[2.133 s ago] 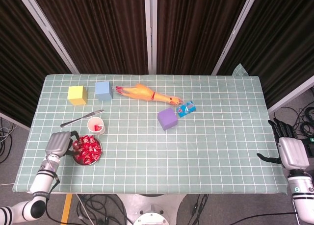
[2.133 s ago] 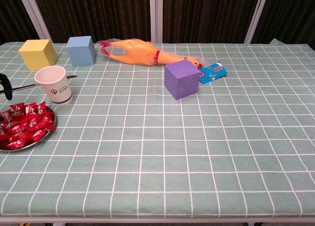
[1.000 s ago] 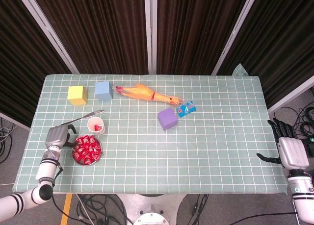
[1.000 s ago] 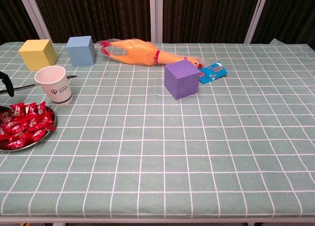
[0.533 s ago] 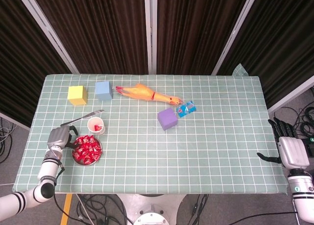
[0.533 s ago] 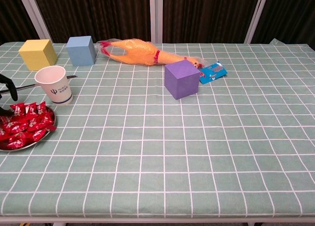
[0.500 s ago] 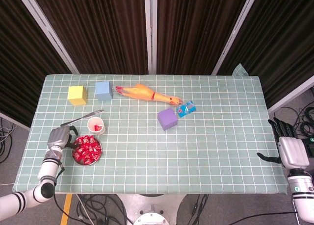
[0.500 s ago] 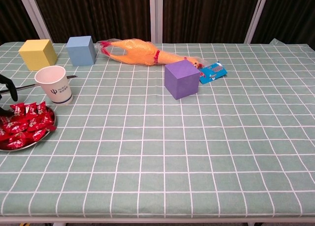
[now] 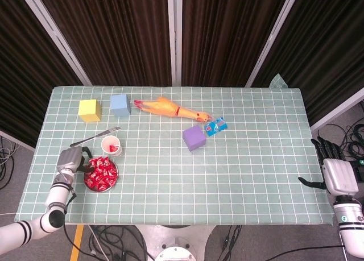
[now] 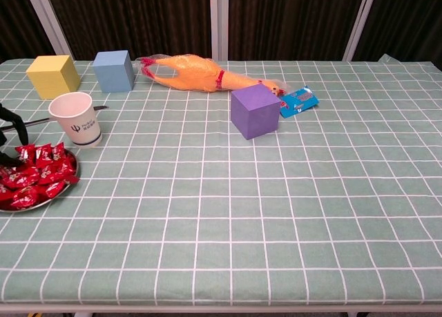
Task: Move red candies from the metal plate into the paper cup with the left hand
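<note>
The left hand [image 9: 68, 160] is positioned at the left rim of the plate [image 9: 114, 180], with its dark fingertips [image 10: 10, 134] reaching over the pile of red candies [image 9: 100, 173]. Whether a candy is already pinched cannot be determined, since the chest view crops the hand at the frame edge and the head view shows it too small; the fingers appear curled toward the pile. The plate rests near the front left corner of the tabletop [image 9: 244, 170], and the cup [image 9: 111, 145] stands upright just behind it, with something red, probably a candy, visible inside. A knife [image 9: 94, 137] lies just beyond the cup. The step in hand is judged to be the pick-up of a further candy from the plate. For the next move, a firm pinch on a single wrapper is called for, followed by a lift clear of the rim and a short carry to a point above the cup mouth, where the candy is to be released. The right hand [image 9: 336, 171] is held off the right edge of the tabletop, fingers spread and nothing held.
</note>
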`<state>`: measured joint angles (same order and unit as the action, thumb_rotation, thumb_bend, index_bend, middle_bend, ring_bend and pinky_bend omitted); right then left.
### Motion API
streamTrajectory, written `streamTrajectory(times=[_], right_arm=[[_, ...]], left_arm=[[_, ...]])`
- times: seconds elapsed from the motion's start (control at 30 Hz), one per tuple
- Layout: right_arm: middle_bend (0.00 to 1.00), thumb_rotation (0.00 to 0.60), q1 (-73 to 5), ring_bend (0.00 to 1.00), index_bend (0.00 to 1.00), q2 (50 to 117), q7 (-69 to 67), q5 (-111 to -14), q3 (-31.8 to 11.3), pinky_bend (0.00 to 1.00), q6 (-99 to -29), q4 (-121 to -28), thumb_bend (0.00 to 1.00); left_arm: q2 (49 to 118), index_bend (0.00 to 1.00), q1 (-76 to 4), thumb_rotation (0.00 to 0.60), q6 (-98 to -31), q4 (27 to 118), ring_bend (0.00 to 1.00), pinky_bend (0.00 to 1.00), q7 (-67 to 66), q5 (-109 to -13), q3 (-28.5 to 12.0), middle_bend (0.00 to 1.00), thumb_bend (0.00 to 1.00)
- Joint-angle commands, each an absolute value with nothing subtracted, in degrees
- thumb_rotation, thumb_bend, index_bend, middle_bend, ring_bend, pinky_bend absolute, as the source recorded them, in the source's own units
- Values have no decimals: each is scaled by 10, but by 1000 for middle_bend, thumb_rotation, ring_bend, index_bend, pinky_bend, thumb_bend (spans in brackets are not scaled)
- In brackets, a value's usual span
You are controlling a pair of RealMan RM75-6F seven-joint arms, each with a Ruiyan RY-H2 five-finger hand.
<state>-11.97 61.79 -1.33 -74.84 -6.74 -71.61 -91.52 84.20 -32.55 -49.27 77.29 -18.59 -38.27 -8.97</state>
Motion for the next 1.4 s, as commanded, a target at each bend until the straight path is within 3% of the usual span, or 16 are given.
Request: streamTrajectory(times=[0.03,0.43,1.4], right_arm=[[0,503,-120,0,0,618,-14,-748,-68,0,-716,-914,0],[0,505,-120,0,0,621,-14,-745,-68,0,-715,-909,0],[0,505,-119,0,0,616,-12,-747,-69,0,-719,-914,0]], left_arm=[[841,531,-327,600,-491,775,1000,1000,-186,-381,-89,1000,205],[834,537,-335,600,-474,784,1000,1000,-174,-362,-90,1000,204],[809,715,-348,600,-472,810,1000,1000,-170,-337,-87,1000,285]])
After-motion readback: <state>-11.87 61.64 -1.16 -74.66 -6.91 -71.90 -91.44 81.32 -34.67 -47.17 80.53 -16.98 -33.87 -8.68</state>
